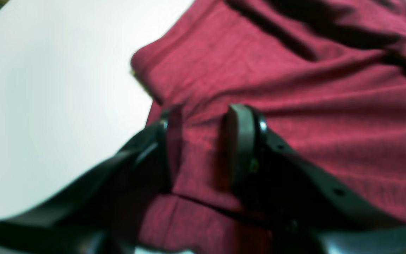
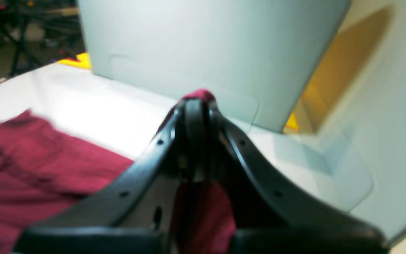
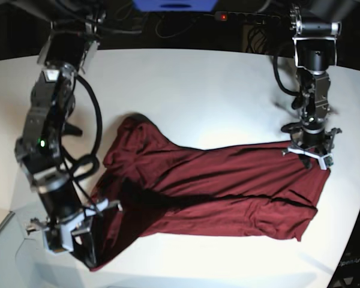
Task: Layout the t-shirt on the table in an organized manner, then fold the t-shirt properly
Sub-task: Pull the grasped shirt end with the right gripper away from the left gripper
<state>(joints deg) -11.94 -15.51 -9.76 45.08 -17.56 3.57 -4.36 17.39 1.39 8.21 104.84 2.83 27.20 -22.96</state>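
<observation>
Right gripper (image 3: 87, 243) sits at the near-left corner of the table (image 3: 186, 84), jaws pinched fully together on a fold of the t-shirt (image 3: 216, 186); right wrist view shows maroon cloth poking out past the fingertips (image 2: 195, 113) and hanging below them, so that corner is lifted off the surface. The shirt lies spread across the middle of the white top, running from that gripper over to the right side, wrinkled, with a bunched hump toward the far left end and a dark crease shadow along its length. Left gripper (image 3: 312, 150) is further back at the shirt's right edge, pointing down onto the fabric. Left wrist view: jaws partly apart, pads (image 1: 240, 141) straddling a raised ridge of cloth (image 1: 294, 106); blurred, can't tell if they actually clamp it. Bare table beside that edge.
</observation>
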